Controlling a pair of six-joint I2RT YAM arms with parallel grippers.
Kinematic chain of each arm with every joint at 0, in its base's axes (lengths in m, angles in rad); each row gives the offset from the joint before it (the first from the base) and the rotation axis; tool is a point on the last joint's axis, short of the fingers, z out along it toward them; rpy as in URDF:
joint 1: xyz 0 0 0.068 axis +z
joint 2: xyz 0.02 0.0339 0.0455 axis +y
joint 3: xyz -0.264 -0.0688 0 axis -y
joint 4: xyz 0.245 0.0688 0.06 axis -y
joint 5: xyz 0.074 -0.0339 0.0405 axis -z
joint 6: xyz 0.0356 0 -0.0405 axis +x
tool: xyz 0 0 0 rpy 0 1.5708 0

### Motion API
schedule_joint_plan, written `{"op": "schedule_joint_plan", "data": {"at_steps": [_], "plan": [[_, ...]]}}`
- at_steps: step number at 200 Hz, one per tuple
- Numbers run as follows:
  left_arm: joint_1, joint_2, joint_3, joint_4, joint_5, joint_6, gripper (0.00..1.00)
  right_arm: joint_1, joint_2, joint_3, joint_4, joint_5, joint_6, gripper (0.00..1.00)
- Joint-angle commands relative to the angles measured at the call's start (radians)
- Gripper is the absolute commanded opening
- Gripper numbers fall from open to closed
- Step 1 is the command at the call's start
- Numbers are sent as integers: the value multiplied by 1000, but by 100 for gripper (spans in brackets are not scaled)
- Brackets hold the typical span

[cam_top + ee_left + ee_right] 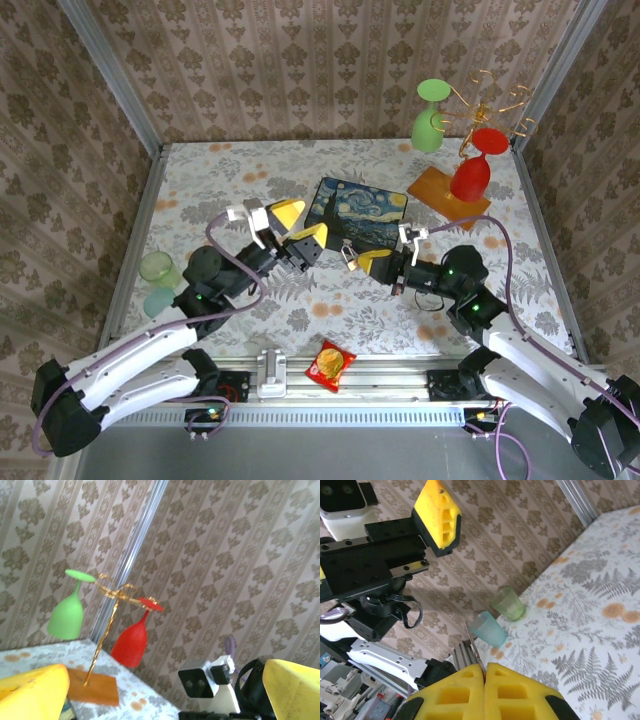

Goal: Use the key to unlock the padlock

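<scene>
My right gripper [365, 262] [485, 672] hangs above the table's middle, shut on the key [475, 651], a thin dark sliver that sticks out from between the yellow pads. From above, the key's end [349, 256] points left towards my left gripper [298, 224]. That gripper is open, its yellow fingers [32, 692] spread wide with nothing between them, a short way from the key. In the right wrist view, one left finger [437, 515] shows at the upper left. The padlock is hidden or out of view.
The Starry Night box [360, 212] lies just behind both grippers. A gold rack on a wooden base [440, 190] holds a green glass [430, 118] and a red glass [472, 170] at the back right. A green cup [158, 267] and a blue cup [160, 300] stand left; a snack packet [330, 363] lies near the front.
</scene>
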Motion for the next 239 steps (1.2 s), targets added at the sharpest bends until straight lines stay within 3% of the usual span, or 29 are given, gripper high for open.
{"op": "schedule_joint_plan", "data": {"at_steps": [1, 20, 32, 55, 68, 96, 117, 144, 186, 239], "plan": [[23, 71, 13, -202, -41, 15, 100, -9, 0, 12, -158, 102, -63, 0], [56, 174, 106, -541, -128, -40, 98, -54, 24, 48, -369, 212, -101, 0], [58, 234, 126, -590, -117, -35, 98, -97, 49, 64, -458, 245, -98, 0], [40, 322, 54, -405, -97, -81, 95, -128, 82, 59, -521, 268, -100, 0], [44, 382, 19, -305, -97, -121, 89, -130, 75, 39, -502, 276, -84, 0], [10, 505, 9, -181, -126, -100, 84, -131, 42, -14, -498, 296, -91, 0], [23, 610, 45, -159, -76, -97, 84, -138, 31, -62, -496, 314, -103, 0], [82, 752, 15, 111, 38, -149, 81, -143, 42, -86, -487, 307, -126, 0], [79, 878, 119, 65, 47, -111, 78, -155, 88, -104, -432, 301, -138, 0], [60, 920, 115, 53, 2, -127, 65, -162, 85, -121, -405, 288, -138, 0]]}}
